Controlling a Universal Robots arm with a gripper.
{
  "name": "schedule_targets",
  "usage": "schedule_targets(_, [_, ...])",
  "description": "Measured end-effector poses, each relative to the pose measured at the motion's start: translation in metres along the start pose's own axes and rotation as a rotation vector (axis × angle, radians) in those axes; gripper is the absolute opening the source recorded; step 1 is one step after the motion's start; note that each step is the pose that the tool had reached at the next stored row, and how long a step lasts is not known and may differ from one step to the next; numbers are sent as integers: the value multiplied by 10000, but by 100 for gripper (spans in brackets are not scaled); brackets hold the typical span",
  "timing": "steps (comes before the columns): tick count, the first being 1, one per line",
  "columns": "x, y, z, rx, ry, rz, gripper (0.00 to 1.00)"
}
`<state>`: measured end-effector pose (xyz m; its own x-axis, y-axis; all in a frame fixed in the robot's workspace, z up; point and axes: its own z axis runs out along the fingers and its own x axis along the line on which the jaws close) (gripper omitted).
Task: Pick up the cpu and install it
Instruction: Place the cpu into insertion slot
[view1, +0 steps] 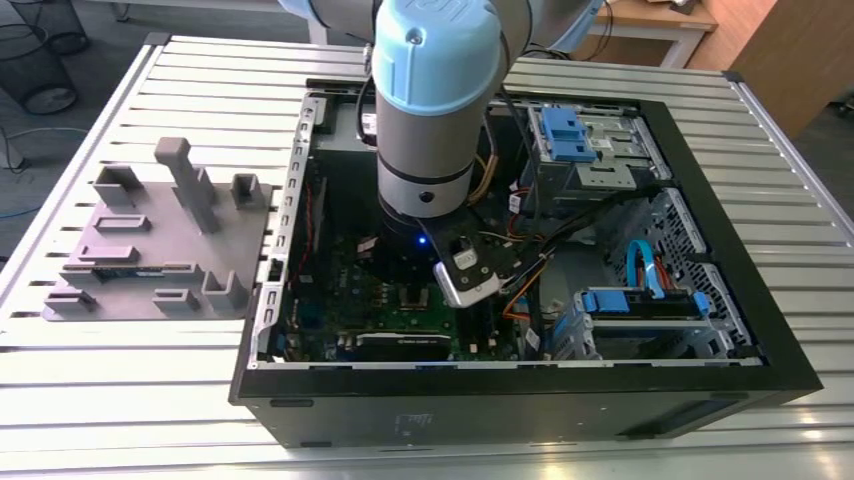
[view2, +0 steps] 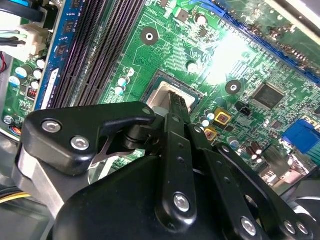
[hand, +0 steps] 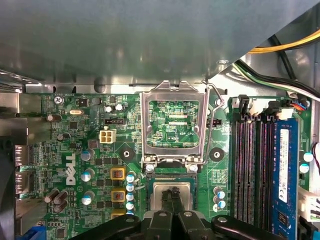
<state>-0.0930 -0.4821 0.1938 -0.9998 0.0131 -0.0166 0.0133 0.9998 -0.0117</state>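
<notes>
The cpu (hand: 157, 196), a flat square chip with a silver-grey top, lies flat in the motherboard socket just below the raised metal load frame (hand: 172, 125). My gripper (hand: 171, 196) hangs right over it with its two black fingertips drawn together on or just above the chip's top, well inside its edges. In the second wrist view the cpu (view2: 161, 94) shows beyond the tip of the gripper (view2: 176, 102). In the exterior view the arm (view1: 427, 120) reaches straight down into the open computer case (view1: 747, 330).
Black memory slots (hand: 252, 170) and a blue-labelled memory stick (hand: 286, 165) run beside the socket. Yellow and black cables (hand: 285, 47) cross near the case wall. Metal drive bays (view1: 581, 135) with blue parts stand at the case's right side in the exterior view. A grey fixture plate (view1: 160, 250) lies on the slatted table at the exterior view's left.
</notes>
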Motion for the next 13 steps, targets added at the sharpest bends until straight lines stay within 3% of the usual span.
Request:
schedule_targets(9, [-3, -3, -215, 9, 5, 0, 11])
schedule_targets(13, [-4, -3, -228, 6, 4, -1, 11])
